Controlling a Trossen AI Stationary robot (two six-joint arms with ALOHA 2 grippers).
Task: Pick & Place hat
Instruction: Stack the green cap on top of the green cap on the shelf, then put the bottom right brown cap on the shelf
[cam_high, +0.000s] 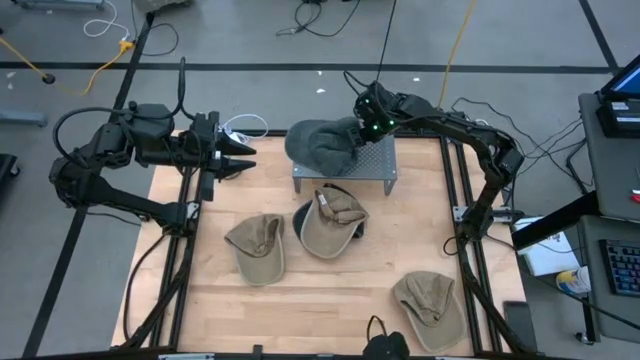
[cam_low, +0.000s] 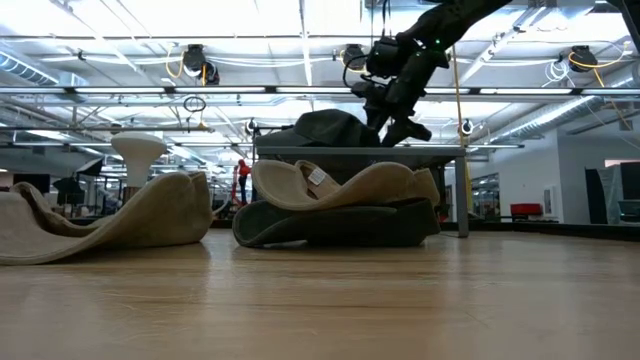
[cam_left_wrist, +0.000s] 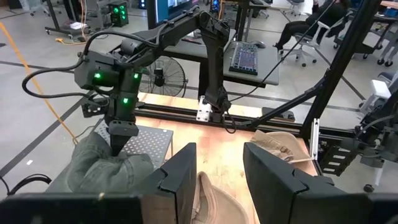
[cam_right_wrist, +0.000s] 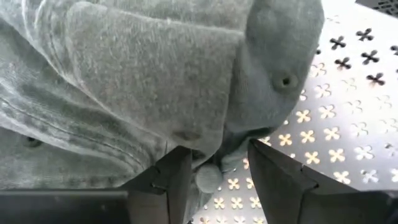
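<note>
A grey hat (cam_high: 318, 145) lies crown up on a perforated metal stand (cam_high: 378, 165) at the table's far middle. My right gripper (cam_right_wrist: 217, 149) slants down onto the hat's right side. It is open, with a bulge of crown fabric and the hat's top button (cam_right_wrist: 208, 178) between its fingers. My left gripper (cam_high: 245, 158) waits open, raised at the far left, pointing toward the stand, with nothing between its fingers (cam_left_wrist: 180, 168). My right gripper comes at the grey hat slanting down from the table's right and far side. Its fingertips (cam_right_wrist: 181, 155) touch the crown fabric (cam_right_wrist: 233, 134) on either side of the top button. The jaws still stand apart. The hat rests on the stand's plate (cam_right_wrist: 336, 124).
On the wooden table in front of the stand lie three tan hats: one at the middle left (cam_high: 258, 245), one in the middle (cam_high: 335, 220) lying on a dark hat, one at the near right (cam_high: 428, 305). A black object (cam_high: 385, 345) sits at the near edge.
</note>
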